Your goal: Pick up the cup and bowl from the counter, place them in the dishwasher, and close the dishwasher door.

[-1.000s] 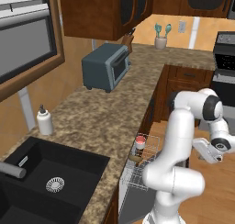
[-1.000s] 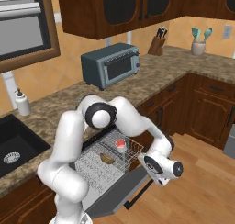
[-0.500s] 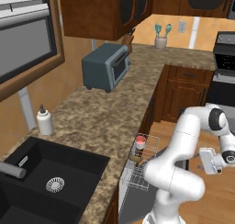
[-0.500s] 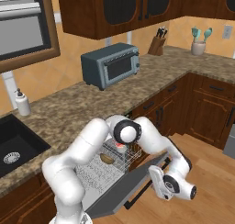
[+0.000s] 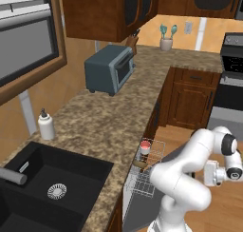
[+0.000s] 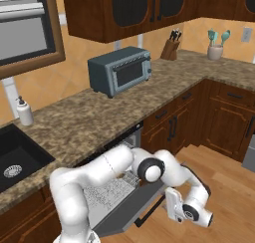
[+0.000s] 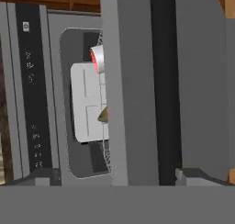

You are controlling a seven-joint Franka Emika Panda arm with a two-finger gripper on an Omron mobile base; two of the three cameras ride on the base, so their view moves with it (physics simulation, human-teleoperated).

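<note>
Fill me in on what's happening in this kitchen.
The cup and bowl already sit in the rack of the dishwasher, whose door hangs open. The arm has swung low beside the door, with its pincer by the door's outer edge, apparently to push it shut.

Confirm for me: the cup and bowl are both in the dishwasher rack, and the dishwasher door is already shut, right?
Not quite. The cup and bowl are in the dishwasher rack, but the dishwasher door is not shut; the right base view shows it hanging partly open, with the gripper below its outer edge.
</note>
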